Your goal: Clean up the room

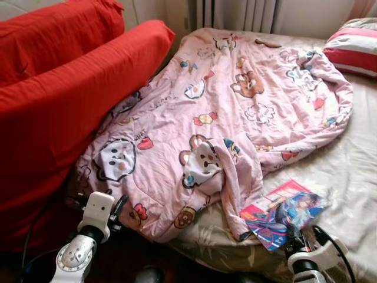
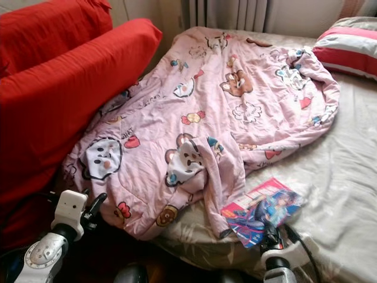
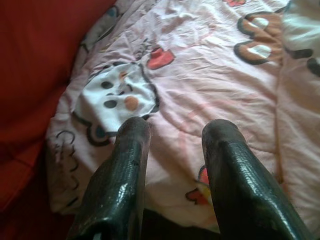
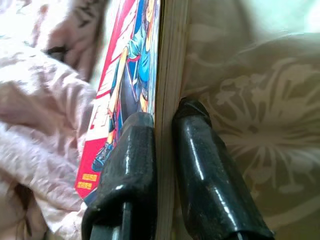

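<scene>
- Lying across the bed (image 1: 353,177), a pink quilt (image 1: 235,100) printed with cartoon bears and animals covers the stretch from about 8 o'clock up to 2 o'clock, crumpled and partly folded over itself near the middle.
- A comic book (image 1: 281,211) with a bright illustrated cover rests on the pale patterned sheet at about 5 o'clock, its upper corner just beside the quilt's hanging fold.
- The right gripper (image 4: 162,120) is clamped on the comic book: one black finger presses the cover, the other the underside, with the page edge squeezed between them.
- The left gripper (image 3: 175,135) hangs at about 7 o'clock, above the quilt's near edge; its two fingers (image 3: 122,170) stand well apart with nothing between them, above a white cartoon face.
- Red cushions (image 1: 65,88) lean along the bed's side from 9 to 11 o'clock, touching the quilt.
- A striped pillow (image 1: 353,47) sits at about 2 o'clock, beside the quilt's far edge.
</scene>
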